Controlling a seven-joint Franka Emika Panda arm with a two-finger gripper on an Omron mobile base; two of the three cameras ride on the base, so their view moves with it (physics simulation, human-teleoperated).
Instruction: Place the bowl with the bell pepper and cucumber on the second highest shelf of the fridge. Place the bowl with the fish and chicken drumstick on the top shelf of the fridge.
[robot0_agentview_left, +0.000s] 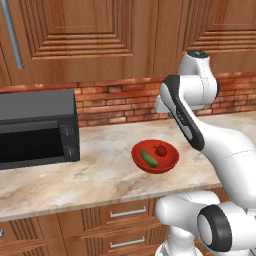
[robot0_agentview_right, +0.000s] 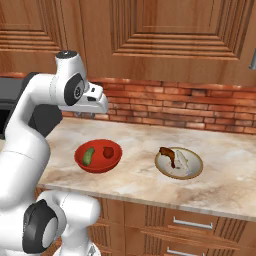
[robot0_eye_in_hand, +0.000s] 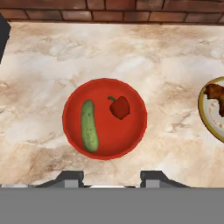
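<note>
Bowls: two on the counter (robot0_agentview_right: 140, 185), one red bowl (robot0_eye_in_hand: 105, 118) mid-frame, one pale bowl (robot0_agentview_right: 179, 163) to its right.
Red bowl: one cucumber (robot0_eye_in_hand: 89, 125), one bell pepper (robot0_eye_in_hand: 119, 107).
Pale bowl: one drumstick (robot0_agentview_right: 167, 155), one fish (robot0_agentview_right: 183, 161).
Pincer (robot0_eye_in_hand: 111, 178): spread, empty, above the red bowl.
Microwave (robot0_agentview_left: 37, 127): one, left of frame.

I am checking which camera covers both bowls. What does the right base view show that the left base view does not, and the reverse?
Right base view: a pale bowl with the chicken drumstick and fish.
Left base view: the full front of the black microwave at the counter's left end.
Both: the red bowl with cucumber and bell pepper, the marble counter and brick wall.
</note>
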